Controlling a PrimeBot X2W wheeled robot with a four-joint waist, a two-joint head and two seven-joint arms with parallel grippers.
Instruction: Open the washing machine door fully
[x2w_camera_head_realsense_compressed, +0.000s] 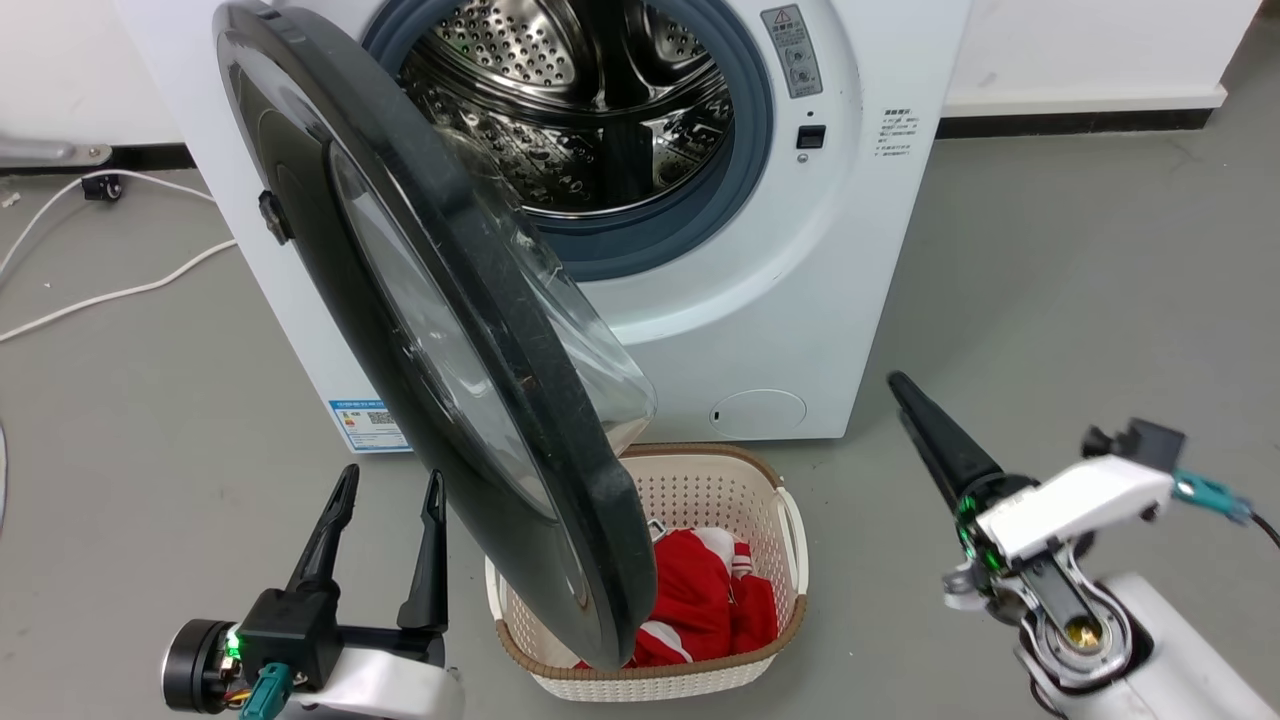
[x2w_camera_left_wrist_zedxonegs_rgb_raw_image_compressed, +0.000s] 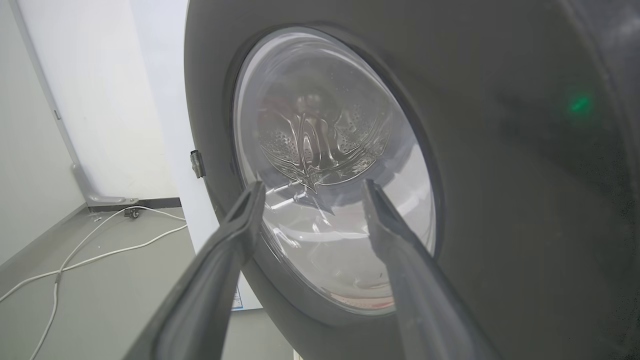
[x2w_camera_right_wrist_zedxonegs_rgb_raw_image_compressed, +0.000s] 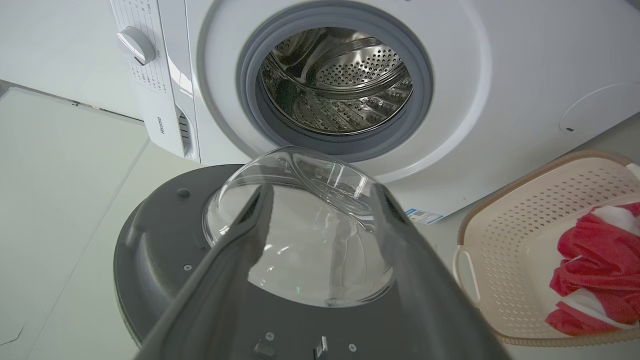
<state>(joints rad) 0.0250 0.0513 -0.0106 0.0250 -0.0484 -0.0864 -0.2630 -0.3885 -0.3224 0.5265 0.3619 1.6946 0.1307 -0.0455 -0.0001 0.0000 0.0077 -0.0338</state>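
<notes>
Standing partly open, the washing machine door is angling out from the nine o'clock side of the washing machine, and its lower edge is hanging over a cream basket that is holding red cloth. The left gripper is hovering at seven o'clock in the head view, fingers spread and empty, just beside the door's outer face. The right gripper is hovering at four o'clock, well apart from the door, its fingers showing parted and grasping nothing in its wrist view.
</notes>
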